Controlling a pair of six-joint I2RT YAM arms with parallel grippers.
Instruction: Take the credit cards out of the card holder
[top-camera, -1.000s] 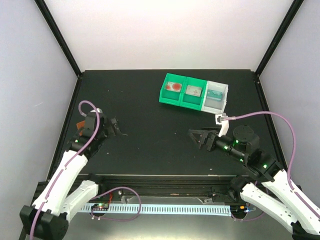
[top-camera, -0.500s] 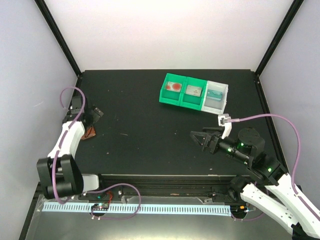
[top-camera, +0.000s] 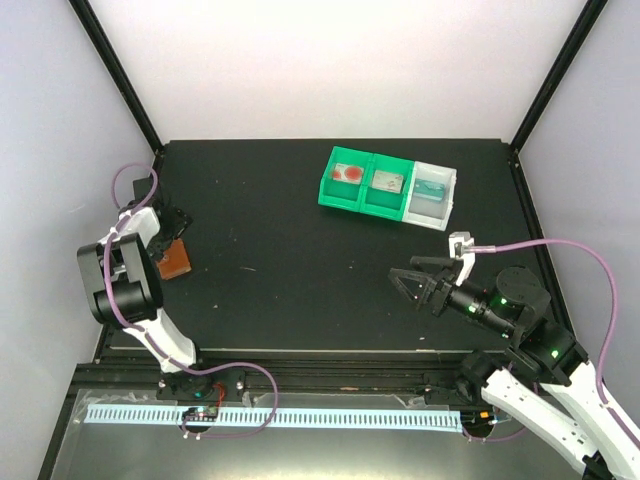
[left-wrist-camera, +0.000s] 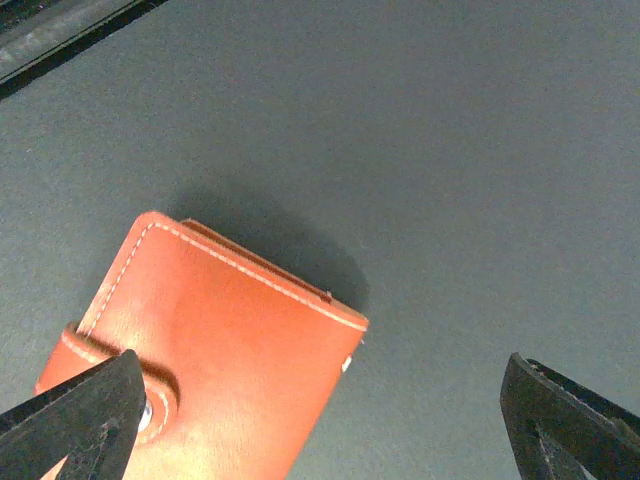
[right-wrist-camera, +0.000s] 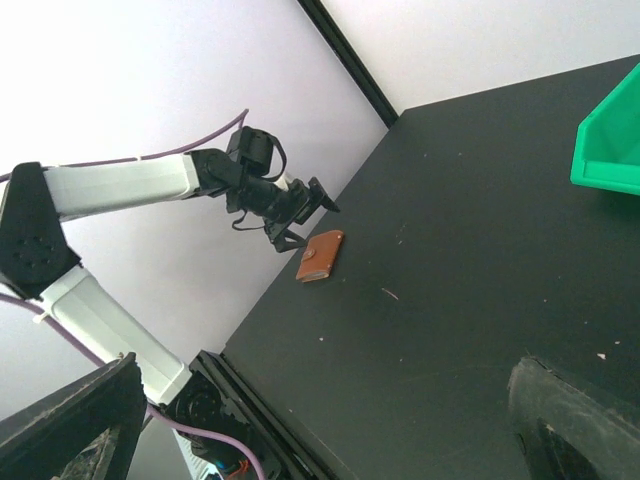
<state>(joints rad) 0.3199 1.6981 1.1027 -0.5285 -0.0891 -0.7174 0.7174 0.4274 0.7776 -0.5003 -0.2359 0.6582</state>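
The card holder (top-camera: 175, 260) lies flat near the table's left edge. It is a closed reddish-brown wallet with white stitching, its snap tab fastened (left-wrist-camera: 220, 360). No credit cards show; the holder is shut over them. My left gripper (top-camera: 172, 220) hangs open just above and behind it, with the holder under its left finger (left-wrist-camera: 85, 420) and nothing gripped. In the right wrist view the card holder (right-wrist-camera: 320, 256) sits far off beside the left gripper (right-wrist-camera: 298, 212). My right gripper (top-camera: 415, 282) is open and empty above the table's right half, its fingertips (right-wrist-camera: 70, 425) at the frame's bottom corners.
Two joined green bins (top-camera: 365, 180) and a white bin (top-camera: 432, 192) stand at the back right, each with small items inside. The table's left edge and black frame post (top-camera: 150, 190) run close beside the holder. A purple cable (top-camera: 135, 180) loops over the left arm.
The left arm has swung toward the table's left edge and come down close to the holder. The right gripper has drifted a little to the right. Both stayed open.
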